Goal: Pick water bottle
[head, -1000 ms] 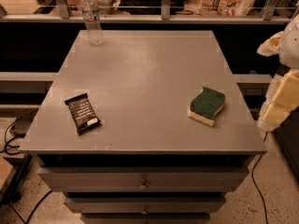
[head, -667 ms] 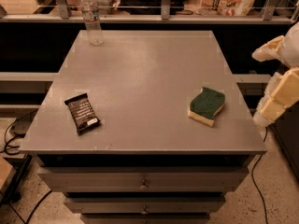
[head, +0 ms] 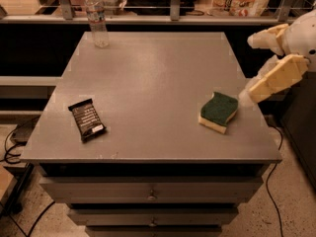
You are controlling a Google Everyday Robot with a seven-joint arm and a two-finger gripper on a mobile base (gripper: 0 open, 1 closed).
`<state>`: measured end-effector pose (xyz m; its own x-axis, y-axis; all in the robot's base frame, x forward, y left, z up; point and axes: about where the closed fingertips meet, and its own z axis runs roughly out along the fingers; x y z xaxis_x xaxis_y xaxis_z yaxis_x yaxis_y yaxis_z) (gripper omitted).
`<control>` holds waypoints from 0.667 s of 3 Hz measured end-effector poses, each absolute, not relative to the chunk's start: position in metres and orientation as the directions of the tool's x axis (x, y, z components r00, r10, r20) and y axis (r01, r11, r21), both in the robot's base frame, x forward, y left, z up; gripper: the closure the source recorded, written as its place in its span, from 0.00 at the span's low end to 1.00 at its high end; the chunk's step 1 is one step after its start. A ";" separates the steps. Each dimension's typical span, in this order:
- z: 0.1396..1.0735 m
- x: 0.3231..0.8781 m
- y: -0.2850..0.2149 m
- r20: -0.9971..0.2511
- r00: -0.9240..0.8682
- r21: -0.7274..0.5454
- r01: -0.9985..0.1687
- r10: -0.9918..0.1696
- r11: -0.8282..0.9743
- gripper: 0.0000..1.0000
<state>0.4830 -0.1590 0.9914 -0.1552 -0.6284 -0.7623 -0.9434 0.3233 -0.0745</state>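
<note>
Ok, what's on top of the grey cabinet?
Water bottle at the far-left corner, dark snack bar, green sponge; gripper hangs beyond the right edge. Drawer contents hidden.

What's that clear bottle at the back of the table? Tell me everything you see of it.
The water bottle is small and clear, seemingly plastic, with a white cap and a pale label band around its middle. It stands upright, capped, near the far left corner of the grey table, touching only the tabletop. The snack bar and sponge lie well away, nearer the front. The gripper, open, hovers beyond the table's right edge, far from it.
</note>
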 end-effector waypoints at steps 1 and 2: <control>1.010 0.501 -0.123 -0.818 -0.114 -0.120 -0.925 -0.564 0.360 0.00; 1.036 0.542 -0.039 -0.862 -0.131 -0.106 -0.898 -0.490 0.427 0.00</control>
